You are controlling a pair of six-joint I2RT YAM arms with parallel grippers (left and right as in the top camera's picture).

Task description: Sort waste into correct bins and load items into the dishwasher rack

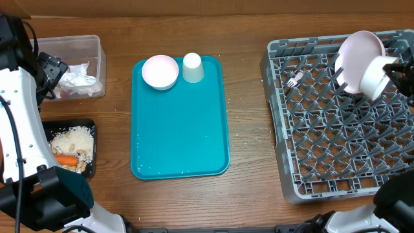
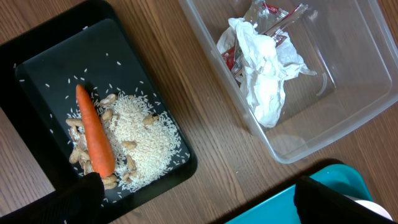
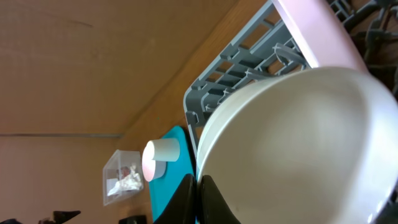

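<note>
right hand point(image 3: 198, 198) clamped on rim of small white bowl point(image 1: 371, 79), held over dishwasher rack point(image 1: 336, 149) beside upright plate point(image 1: 359, 50). bowl judged rigid, glazed, slippery, breakable; rim hold suits. left hand point(image 2: 199, 202) wide open, empty.

The left arm reaches forward on the left side, its end effector point(image 2: 199, 190) pointing down, fingers spread wide and holding nothing. The right arm extends on the right side, its end effector point(image 3: 199, 198) pinched shut on the rim of a white bowl point(image 3: 298, 143).
</note>
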